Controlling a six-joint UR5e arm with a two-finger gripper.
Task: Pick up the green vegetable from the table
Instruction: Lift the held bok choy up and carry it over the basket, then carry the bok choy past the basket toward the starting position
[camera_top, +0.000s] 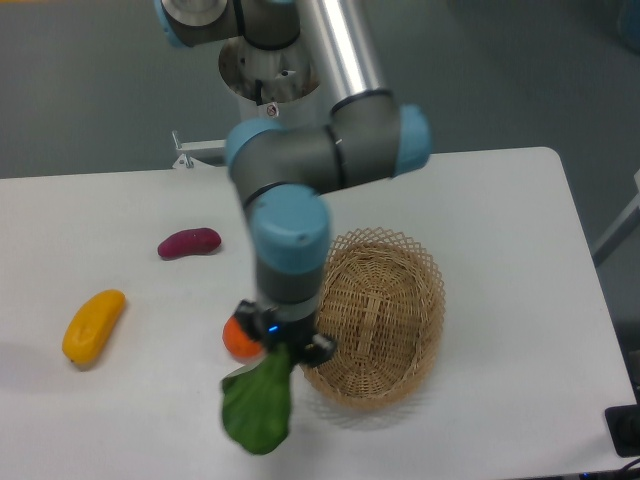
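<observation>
The green vegetable (257, 408), a broad dark green leaf, hangs below my gripper (281, 349), which is shut on its stem end. The leaf looks lifted off the white table (500, 200), with its shadow beneath it. My gripper points downward just left of the wicker basket's rim. The gripper's fingers hide the stem end.
An oval wicker basket (372, 318) stands right of the gripper. An orange fruit (238, 343) lies partly hidden behind the gripper. A purple sweet potato (188, 243) and a yellow oblong fruit (92, 326) lie on the left.
</observation>
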